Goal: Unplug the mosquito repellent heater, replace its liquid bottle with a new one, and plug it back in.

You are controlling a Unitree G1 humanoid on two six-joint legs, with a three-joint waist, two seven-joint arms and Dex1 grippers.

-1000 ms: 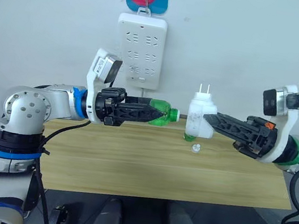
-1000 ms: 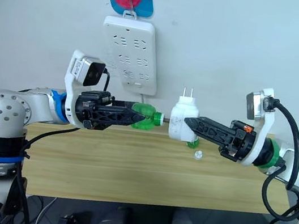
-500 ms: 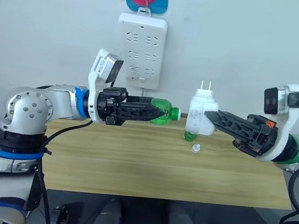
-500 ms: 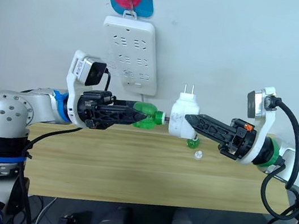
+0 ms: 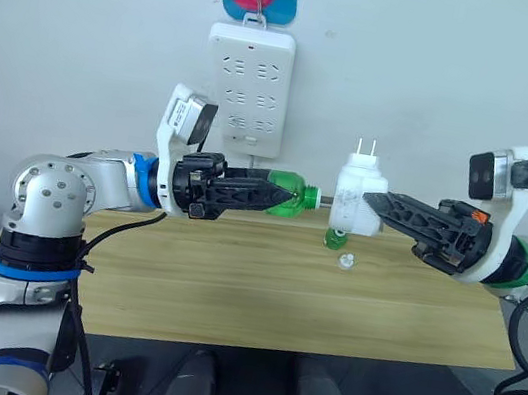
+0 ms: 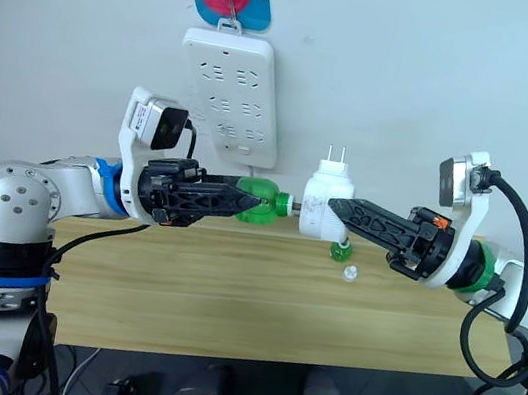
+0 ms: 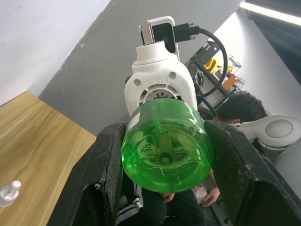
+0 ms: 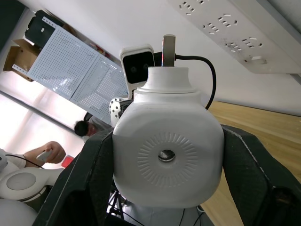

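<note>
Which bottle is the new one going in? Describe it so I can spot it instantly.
Start at the white power strip on the wall. Just below it, above the wooden table, the left pincer holds a green bottle sideways, neck at the white heater. The other green bottle stands on the table.

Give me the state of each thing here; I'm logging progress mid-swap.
mosquito repellent heater: unplugged, held in air, prongs up.
green bottle: held level, neck at heater.
right gripper: shut on heater.
left gripper: shut on bottle.
power strip: hanging on wall.
small cap: on table.
</note>
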